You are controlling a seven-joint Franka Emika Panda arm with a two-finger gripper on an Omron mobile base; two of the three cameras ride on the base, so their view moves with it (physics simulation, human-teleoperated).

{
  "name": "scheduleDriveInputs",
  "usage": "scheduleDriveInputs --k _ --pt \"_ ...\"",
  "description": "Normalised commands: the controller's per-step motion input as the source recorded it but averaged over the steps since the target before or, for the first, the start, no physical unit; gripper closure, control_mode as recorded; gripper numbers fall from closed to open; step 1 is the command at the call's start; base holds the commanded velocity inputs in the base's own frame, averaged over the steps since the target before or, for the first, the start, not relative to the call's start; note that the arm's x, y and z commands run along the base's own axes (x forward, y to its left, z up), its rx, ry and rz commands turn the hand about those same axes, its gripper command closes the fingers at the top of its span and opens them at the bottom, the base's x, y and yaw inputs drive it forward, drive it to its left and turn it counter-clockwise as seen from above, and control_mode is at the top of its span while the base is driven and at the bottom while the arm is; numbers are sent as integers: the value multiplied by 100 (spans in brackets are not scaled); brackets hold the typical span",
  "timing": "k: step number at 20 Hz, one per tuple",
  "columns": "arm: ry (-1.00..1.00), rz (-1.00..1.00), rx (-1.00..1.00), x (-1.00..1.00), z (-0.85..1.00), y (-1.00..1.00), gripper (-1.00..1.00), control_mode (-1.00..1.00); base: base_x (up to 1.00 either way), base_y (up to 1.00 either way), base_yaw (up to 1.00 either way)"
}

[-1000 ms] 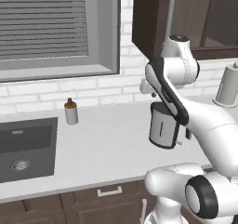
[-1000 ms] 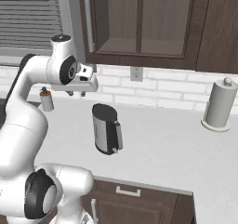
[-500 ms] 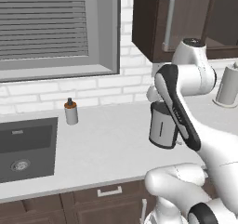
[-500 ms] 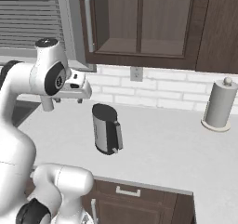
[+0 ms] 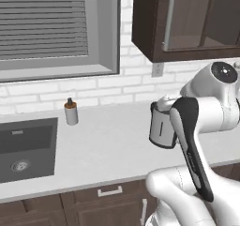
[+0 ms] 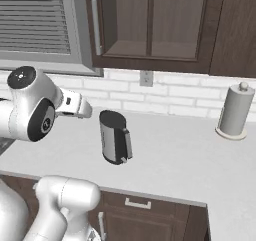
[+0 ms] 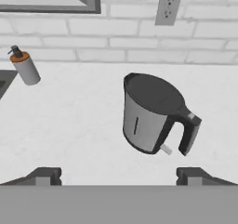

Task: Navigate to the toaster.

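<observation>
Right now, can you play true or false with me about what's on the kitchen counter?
1. A grey kettle with a dark handle stands on the counter. True.
2. The gripper is squeezing the kettle. False: its fingertips are wide apart, holding nothing.
3. A small bottle with an orange collar stands near the sink. True.
4. The paper towel roll lies on its side. False: it stands upright.
5. A toaster sits beside the kettle. False: that spot holds no toaster.

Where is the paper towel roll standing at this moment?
The paper towel roll stands upright at the right end of the counter in the right base view, close to the brick wall and well right of the grey kettle.
</observation>
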Motion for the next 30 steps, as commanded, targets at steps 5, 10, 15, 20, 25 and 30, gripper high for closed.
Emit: scheduleDriveInputs --k 5,10,15,20,25,30 --pt "0 0 0 0 0 0 -100 100 -52 25 -13" --pt "0 0 0 0 0 0 -100 100 -11 97 -11" --pt "0 0 0 0 0 0 -100 100 -45 100 -5" --pt "0 0 0 0 0 0 -100 100 -87 100 9" --pt "0 0 0 0 0 0 -100 100 -49 100 45" --pt "0 0 0 0 0 0 -100 100 -34 100 54"
